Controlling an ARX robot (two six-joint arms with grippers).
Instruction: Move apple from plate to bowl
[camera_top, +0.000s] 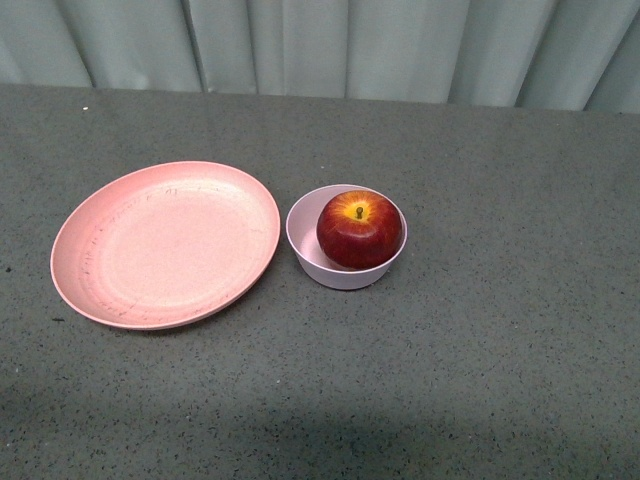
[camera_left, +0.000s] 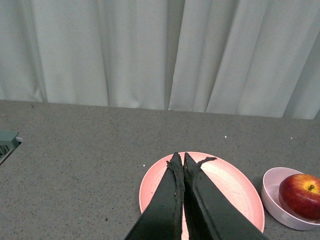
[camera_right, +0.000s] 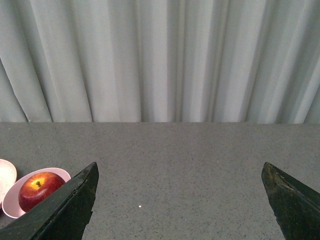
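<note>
**— Where is everything sitting, from the left edge of the table across?**

— The plate (camera_top: 165, 245) is lying toward the table's left side, with nothing on it. Just beside it, close to the middle of the table and nearly touching its rim, the bowl (camera_top: 346, 240) is standing, and the apple (camera_top: 359, 229) is resting inside it, stem up, filling most of it. The right half of the table (camera_top: 520, 300) is carrying nothing of the task. A pale curtain (camera_top: 320, 45) is hanging behind the far edge.

**— And your pincers?**

— My left gripper (camera_left: 180, 162) is hovering high up, short of the plate, its two jaws pressed together with nothing between them. My right gripper (camera_right: 180, 200) is hanging over the right part of the table, jaws spread wide, gripping nothing; the bowl and apple are showing off to its side. Neither arm is appearing in the front view.

**— So which step are you on?**

— I am judging the move as finished: the apple is in the bowl and neither pincer is touching it.

**— What is the next move calling for?**

— Little, I am thinking. It is calling for me to stay clear of the bowl, since the apple is sitting high in it and a nudge could tip it.
</note>
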